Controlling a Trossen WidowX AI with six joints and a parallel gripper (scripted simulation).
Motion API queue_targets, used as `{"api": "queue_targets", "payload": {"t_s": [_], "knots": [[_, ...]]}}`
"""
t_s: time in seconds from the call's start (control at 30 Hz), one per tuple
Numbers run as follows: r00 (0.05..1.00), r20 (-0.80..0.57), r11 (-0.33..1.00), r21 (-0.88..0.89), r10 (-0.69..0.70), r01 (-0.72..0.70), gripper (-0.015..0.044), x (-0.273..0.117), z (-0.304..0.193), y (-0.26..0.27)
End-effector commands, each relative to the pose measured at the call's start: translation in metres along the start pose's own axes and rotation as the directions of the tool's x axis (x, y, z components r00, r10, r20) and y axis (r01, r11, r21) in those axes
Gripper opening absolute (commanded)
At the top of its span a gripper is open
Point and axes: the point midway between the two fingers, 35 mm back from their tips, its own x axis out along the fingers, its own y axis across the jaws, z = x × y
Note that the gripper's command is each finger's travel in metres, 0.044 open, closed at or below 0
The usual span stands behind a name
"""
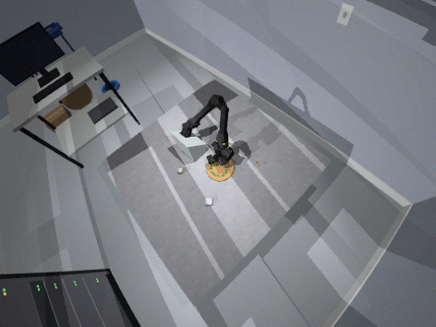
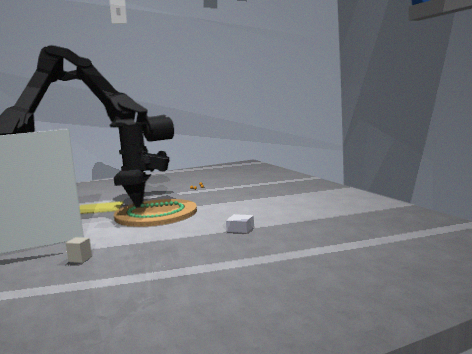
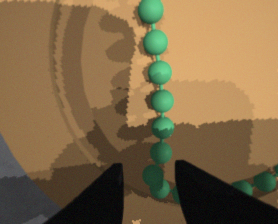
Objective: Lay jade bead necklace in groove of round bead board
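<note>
Over the round board's near-arm side: the black gripper [image 1: 216, 162] [image 2: 138, 203] [image 3: 148, 170] points down, fingers partly spread, with beads between the tips and daylight beside them; no firm pinch shows.
Jade bead necklace: it [image 1: 219, 176] [image 2: 165, 215] [image 3: 160, 72] lies on the round board [image 1: 231, 169] [image 2: 155, 224] [image 3: 30, 100]; in the wrist view one run cuts straight inside the curved groove [image 3: 72, 60].
Reason for the pose: probably to nip the string at its bend and draw the stray run outward; closing askew could drag seated beads out.
Beads: smooth, glossy green balls, evenly sized, on a thin green cord.
Board wood: warm orange-tan, a flat disc with a shallow ring.
Fingers: matte black, tapering to blunt tips.
Small blocks: one white [image 1: 209, 201] [image 2: 240, 224], one beige [image 1: 180, 171] [image 2: 79, 250], square-edged, both apart from the board.
</note>
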Motion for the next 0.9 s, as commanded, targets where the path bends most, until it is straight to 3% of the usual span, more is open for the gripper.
{"api": "queue_targets", "payload": {"t_s": [0.0, 0.03, 0.2, 0.87], "knots": [[1.000, -0.005, 1.000, 0.011, -0.001, 0.001, 0.0120, 0.0025, -0.0020, -0.0018], [1.000, -0.005, 1.000, 0.011, -0.001, 0.001, 0.0120, 0.0025, -0.0020, -0.0018], [1.000, -0.001, 1.000, 0.001, 0.000, 0.000, 0.0000, 0.0008, -0.0004, -0.0004], [1.000, -0.001, 1.000, 0.001, 0.000, 0.000, 0.0000, 0.0008, -0.0004, -0.0004]]}}
